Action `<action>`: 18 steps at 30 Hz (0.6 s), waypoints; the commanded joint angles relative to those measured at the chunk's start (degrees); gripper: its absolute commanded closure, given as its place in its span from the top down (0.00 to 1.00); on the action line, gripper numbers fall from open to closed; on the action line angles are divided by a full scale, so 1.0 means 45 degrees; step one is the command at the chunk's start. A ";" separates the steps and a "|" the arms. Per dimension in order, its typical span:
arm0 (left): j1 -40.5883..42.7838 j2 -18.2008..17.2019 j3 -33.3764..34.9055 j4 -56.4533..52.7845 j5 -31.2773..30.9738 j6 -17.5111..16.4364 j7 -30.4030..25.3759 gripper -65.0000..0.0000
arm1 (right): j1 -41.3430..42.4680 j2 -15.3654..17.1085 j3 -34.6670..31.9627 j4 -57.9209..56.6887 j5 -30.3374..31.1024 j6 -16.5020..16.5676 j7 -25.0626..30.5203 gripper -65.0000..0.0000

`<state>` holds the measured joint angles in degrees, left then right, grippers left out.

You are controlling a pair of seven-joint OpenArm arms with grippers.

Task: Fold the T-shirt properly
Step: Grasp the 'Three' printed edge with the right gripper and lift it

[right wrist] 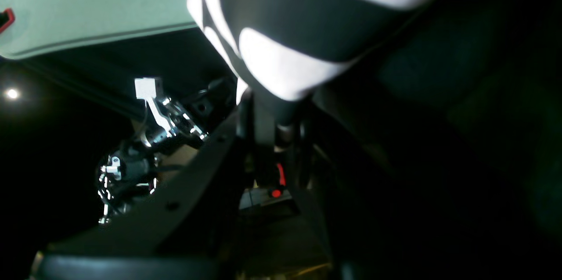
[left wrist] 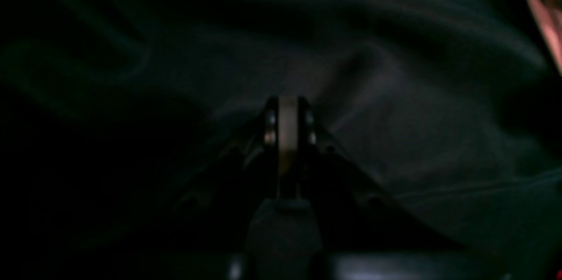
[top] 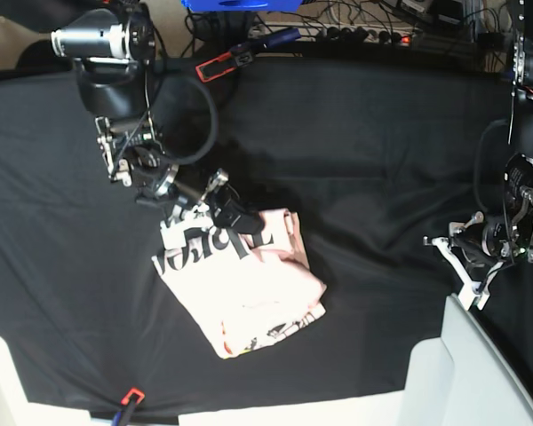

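Observation:
The pale pink T-shirt [top: 249, 293] lies folded on the black table cloth, left of centre, with black lettering along its upper edge. My right gripper [top: 224, 206] is at that upper edge. In the right wrist view its jaws [right wrist: 274, 117] are closed on a bunched fold of the lettered fabric [right wrist: 281, 65], which rises from between the fingers. My left gripper [top: 466, 275] hangs far to the right, well away from the shirt. Seen from the left wrist, its fingers [left wrist: 287, 113] are pressed together with nothing between them, above dark cloth.
The wrinkled black table cloth [top: 364, 160] covers the whole surface. A pale grey box [top: 480, 373] stands at the front right corner. A red-handled tool [top: 218, 67] lies at the back, a small red clip [top: 129, 397] at the front edge, and a white edge [top: 0, 382] front left.

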<state>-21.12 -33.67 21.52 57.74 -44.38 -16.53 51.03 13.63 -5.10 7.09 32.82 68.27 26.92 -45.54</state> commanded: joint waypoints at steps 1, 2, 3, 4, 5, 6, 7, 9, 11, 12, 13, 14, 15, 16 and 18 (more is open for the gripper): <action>-0.0356 -0.0244 -0.0103 0.0191 -0.0072 0.0011 -0.0155 0.00 | -0.0030 0.0011 -0.0043 -0.0055 -0.0334 -0.0384 -0.0244 0.00; -0.0356 -0.0244 -0.0103 0.0191 -0.0072 0.0011 -0.0174 0.00 | -0.0030 0.0011 -0.0043 -0.0055 -0.0373 -0.0384 -0.0244 0.00; -0.0356 -0.0244 -0.0103 0.0191 -0.0072 0.0011 -0.0174 0.00 | -0.0030 0.0011 -0.0043 -0.0055 -0.0373 -0.0384 -0.0264 0.01; -0.0356 -0.0225 -0.0103 0.0191 -0.0072 0.0011 -0.0174 0.00 | -0.0030 0.0011 -0.0062 -0.0055 -0.0373 -0.0384 -0.0303 0.03; -0.0375 -0.0225 -0.0103 0.0191 -0.0072 0.0011 -0.0174 0.00 | -0.0010 0.0011 -0.0082 -0.0055 -0.0392 -0.0443 -0.0400 0.08; -0.0375 -0.0225 -0.0103 0.0191 -0.0072 0.0011 -0.0155 0.00 | -0.0010 0.0011 -0.0082 -0.0035 -0.0392 -0.0717 -0.0576 0.17; -0.0375 -0.0225 -0.0103 0.0191 -0.0072 0.0011 -0.0155 0.00 | -0.0010 0.0011 -0.0082 0.0043 -0.0392 -0.1264 -0.0693 0.29; -0.0375 -0.0225 -0.0103 0.0191 -0.0072 0.0011 -0.0155 0.00 | -0.0010 0.0011 -0.0082 0.0062 -0.0373 -0.2260 -0.0752 0.53; -0.0375 -0.0225 -0.0122 0.0191 -0.0150 -0.0008 -0.0155 0.05 | -0.0127 0.0011 -0.0082 0.0375 -0.0373 -0.2748 -0.0654 0.64; -0.0375 -0.0225 -0.0122 0.0191 -0.0169 -0.0008 -0.0135 0.11 | -0.0284 0.0011 -0.0082 0.0707 -0.0373 -0.2807 -0.0654 0.63; -0.0375 -0.0166 -0.0122 0.0191 -0.0169 -0.0008 -0.0135 0.19 | -0.0440 0.0011 -0.0082 0.1098 -0.0373 -0.2826 -0.0654 0.62; -0.0375 -0.0010 -0.0142 0.0191 -0.0189 -0.0028 -0.0135 0.29 | -0.0557 0.0011 -0.0082 0.1567 -0.0373 -0.2826 -0.0654 0.60; -0.0395 0.0088 -0.0142 0.0191 -0.0189 -0.0047 -0.0135 0.39 | -0.0674 0.0011 -0.0082 0.2055 -0.0392 -0.2963 -0.0635 0.60; -0.0395 0.0225 -0.0142 0.0191 -0.0189 -0.0067 -0.0135 0.47 | -0.0850 0.0030 -0.0062 0.2504 -0.0392 -0.3393 -0.0635 0.59; -0.0532 0.0596 -0.0162 0.0210 -0.0560 -0.0086 0.0158 0.55 | -0.1163 0.0108 -0.0043 0.3403 -0.0392 -0.4331 -0.0400 0.60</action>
<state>-21.71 -30.13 21.28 57.71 -46.11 -16.56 52.36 7.79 -4.95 6.83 47.64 65.78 6.59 -47.53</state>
